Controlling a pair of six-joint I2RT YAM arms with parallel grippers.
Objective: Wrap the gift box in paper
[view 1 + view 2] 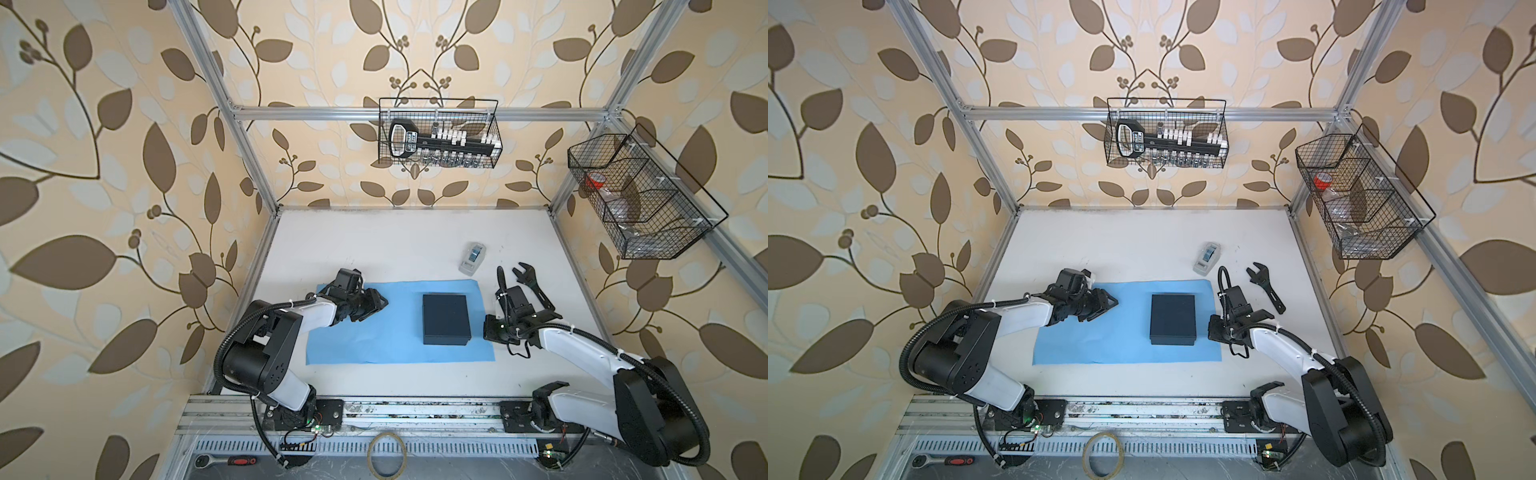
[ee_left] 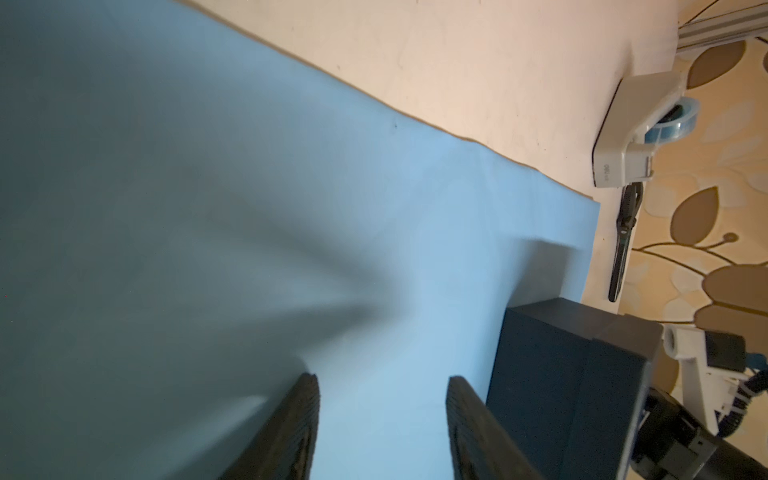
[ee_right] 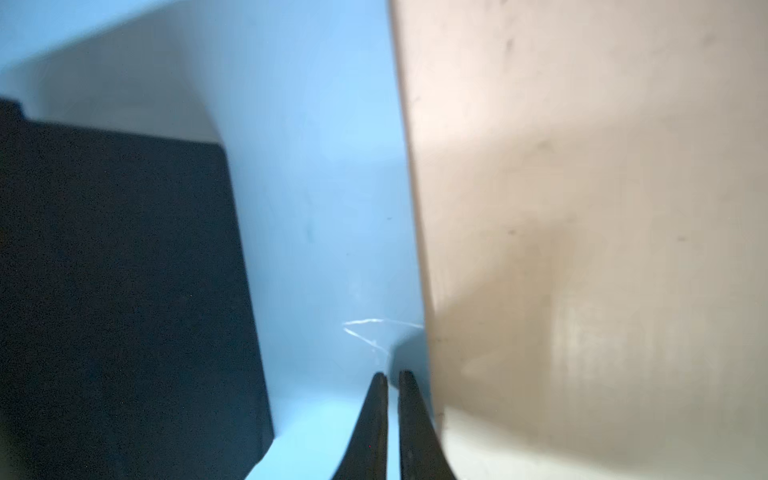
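Both top views | left hand (image 1: 381, 303) spread over paper (image 1: 395, 332) | right hand (image 1: 489, 330) closed

- Both top views are bright and evenly lit, with strong bending at the edges.
- Wrist views are soft and blurred; dark shadows cross the paper (image 2: 174, 216) and desk (image 3: 582, 257).

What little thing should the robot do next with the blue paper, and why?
Probably the right gripper should lift the right edge of the paper up onto the gift box. Its jaws stand nearly together at that edge, beside the box, and the paper lies flat. The open left gripper hovers farther off.
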